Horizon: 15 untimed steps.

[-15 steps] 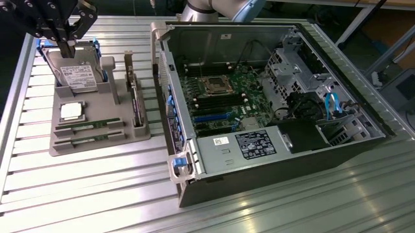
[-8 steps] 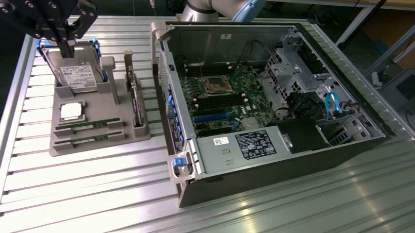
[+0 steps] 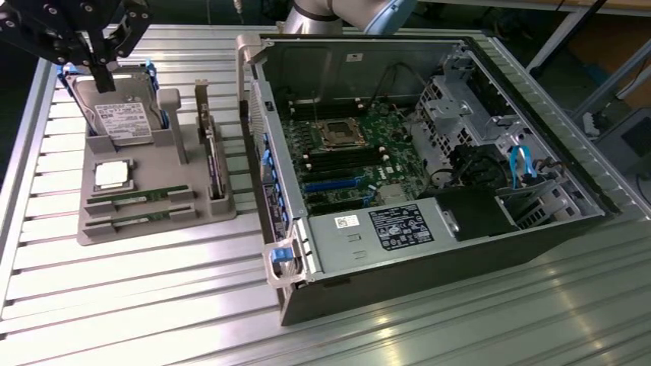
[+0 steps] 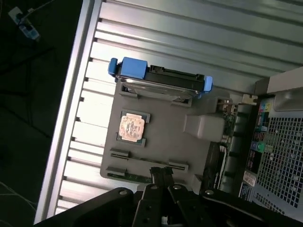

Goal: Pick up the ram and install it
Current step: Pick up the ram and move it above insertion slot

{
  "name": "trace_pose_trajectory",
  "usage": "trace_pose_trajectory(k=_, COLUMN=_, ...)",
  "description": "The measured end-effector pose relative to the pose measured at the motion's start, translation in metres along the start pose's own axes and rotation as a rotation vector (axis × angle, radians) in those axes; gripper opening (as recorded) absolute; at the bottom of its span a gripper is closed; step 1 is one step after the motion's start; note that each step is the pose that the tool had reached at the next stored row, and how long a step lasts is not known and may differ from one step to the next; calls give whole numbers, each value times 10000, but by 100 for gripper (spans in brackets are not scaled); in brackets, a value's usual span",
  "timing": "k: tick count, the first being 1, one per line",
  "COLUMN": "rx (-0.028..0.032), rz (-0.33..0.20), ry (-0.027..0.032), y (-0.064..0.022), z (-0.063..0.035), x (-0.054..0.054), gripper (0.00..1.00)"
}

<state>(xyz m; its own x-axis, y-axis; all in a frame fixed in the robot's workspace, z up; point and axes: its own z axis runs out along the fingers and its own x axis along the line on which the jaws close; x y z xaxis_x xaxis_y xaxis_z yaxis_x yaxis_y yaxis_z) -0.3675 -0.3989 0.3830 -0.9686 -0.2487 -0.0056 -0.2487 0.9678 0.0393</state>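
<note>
1. Pincer (image 3: 105, 84) pressed together, pinching nothing. It hangs at upper left of the exterior view, over the HDD (image 3: 119, 114) standing at the far end of the grey parts tray (image 3: 133, 231).
2. Ram (image 3: 137, 196) stands on its long edge in a tray slot at left-centre of the exterior view, w/ a second stick (image 3: 139, 219) just beside it in the next slot. Both sit just below the CPU (image 3: 112, 175). Neither is touched, and the pincer is well apart from both.
3. Open PC case (image 3: 407, 286) takes the right half of the exterior view, w/ motherboard (image 3: 356, 164) and CPU socket (image 3: 336, 135) exposed. Judged: task at its start, nothing lifted, nothing seated.
4. Risks, judged:
   - Shut fingers can't straddle a thin stick. Coming down like this would hit the board edge or chips.
   - Sticks lie close together. An off-centre grab could catch the neighbour or tip the stick in its slot.
   - HDD, tray post (image 3: 168, 126) and expansion card (image 3: 210, 156) stand tall nearby. Low sideways travel could clip them.
   - A tilted or end-heavy grip could miss the slot, jam or flex the stick. Case wall and cables crowd the approach.
</note>
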Motion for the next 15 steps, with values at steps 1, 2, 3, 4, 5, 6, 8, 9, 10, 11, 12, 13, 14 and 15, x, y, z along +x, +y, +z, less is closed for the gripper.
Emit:
trace_pose_trajectory(k=1, rx=-1, rz=-182, ry=8, y=0, z=0, x=0, gripper=10)
trace_pose_trajectory(k=2, rx=-3, rz=-426, ry=17, y=0, z=1, x=0, gripper=10)
trace_pose_trajectory(k=3, rx=-4, rz=-736, ry=30, y=0, z=2, x=0, gripper=10)
trace_pose_trajectory(k=4, rx=-5, rz=-981, ry=39, y=0, z=3, x=0, gripper=10)
trace_pose_trajectory(k=5, rx=-7, rz=-1177, ry=46, y=0, z=3, x=0, gripper=10)
trace_pose_trajectory(k=6, rx=-8, rz=-1429, ry=56, y=0, z=4, x=0, gripper=10)
trace_pose_trajectory(k=8, rx=-10, rz=-1862, ry=73, y=0, z=6, x=0, gripper=10)
trace_pose_trajectory(k=9, rx=-11, rz=-2066, ry=81, y=0, z=7, x=0, gripper=10)
trace_pose_trajectory(k=10, rx=-13, rz=-2332, ry=92, y=0, z=8, x=0, gripper=10)
trace_pose_trajectory(k=11, rx=-14, rz=-2593, ry=102, y=0, z=9, x=0, gripper=10)
trace_pose_trajectory(k=12, rx=-16, rz=-2854, ry=113, y=-1, z=10, x=0, gripper=10)
trace_pose_trajectory(k=13, rx=-17, rz=-3051, ry=120, y=0, z=11, x=0, gripper=10)
trace_pose_trajectory(k=14, rx=-18, rz=-3318, ry=131, y=-1, z=13, x=0, gripper=10)
trace_pose_trajectory(k=15, rx=-19, rz=-3513, ry=138, y=-1, z=14, x=0, gripper=10)
